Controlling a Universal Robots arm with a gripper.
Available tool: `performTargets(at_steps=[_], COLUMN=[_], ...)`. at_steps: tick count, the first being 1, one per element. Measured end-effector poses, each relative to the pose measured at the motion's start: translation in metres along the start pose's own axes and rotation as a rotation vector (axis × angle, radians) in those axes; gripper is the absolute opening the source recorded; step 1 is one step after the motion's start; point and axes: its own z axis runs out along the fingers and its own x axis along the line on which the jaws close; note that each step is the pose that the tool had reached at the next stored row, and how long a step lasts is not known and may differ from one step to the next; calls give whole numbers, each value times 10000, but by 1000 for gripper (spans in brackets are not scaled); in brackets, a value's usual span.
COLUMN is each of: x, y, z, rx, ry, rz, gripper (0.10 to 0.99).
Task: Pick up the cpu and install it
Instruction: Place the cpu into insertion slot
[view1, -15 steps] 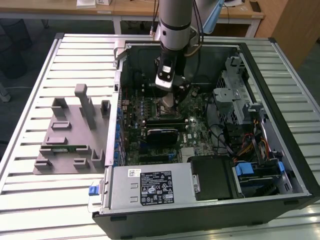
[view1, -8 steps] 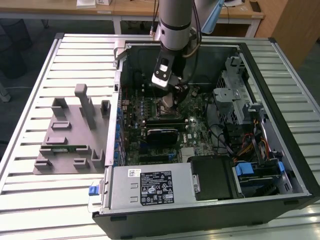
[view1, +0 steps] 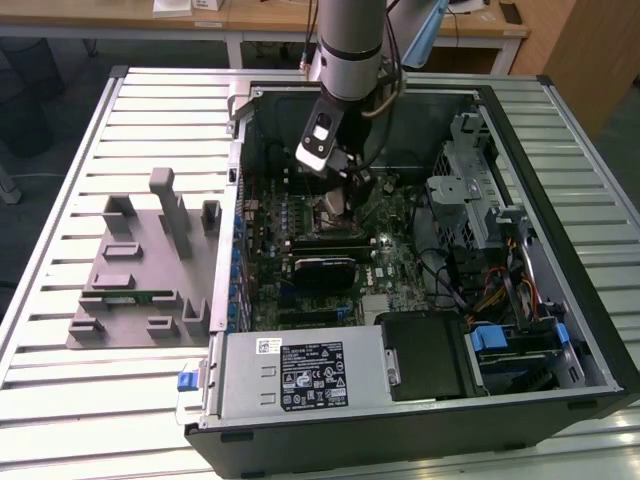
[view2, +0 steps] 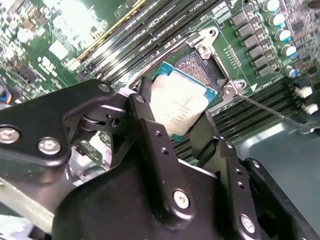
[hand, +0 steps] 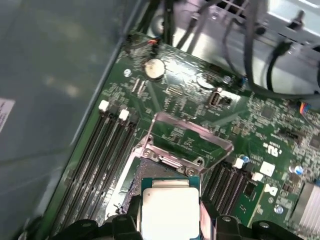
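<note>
Pinching the square, pale-silver, dark-rimmed cpu (view2: 181, 102), the tool (view2: 174, 114) hovers.

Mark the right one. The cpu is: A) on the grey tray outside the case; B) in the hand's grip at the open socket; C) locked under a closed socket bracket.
B: in the second wrist view the hand clamps the cpu by its edges over the open socket.

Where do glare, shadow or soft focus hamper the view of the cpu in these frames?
First wrist view: overhead light bleaches the cpu lid, and the case wall is out of focus. Second wrist view: the pincer, holding the cpu, is a dark, soft foreground mass; the socket is clear. Exterior view: the motherboard sits in shade.
</note>
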Motion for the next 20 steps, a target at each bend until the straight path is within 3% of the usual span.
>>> performTargets(at_steps=[20], x=[0], y=[-1], z=[20], rx=[59], ry=[-130], rz=[3463], gripper=[541])
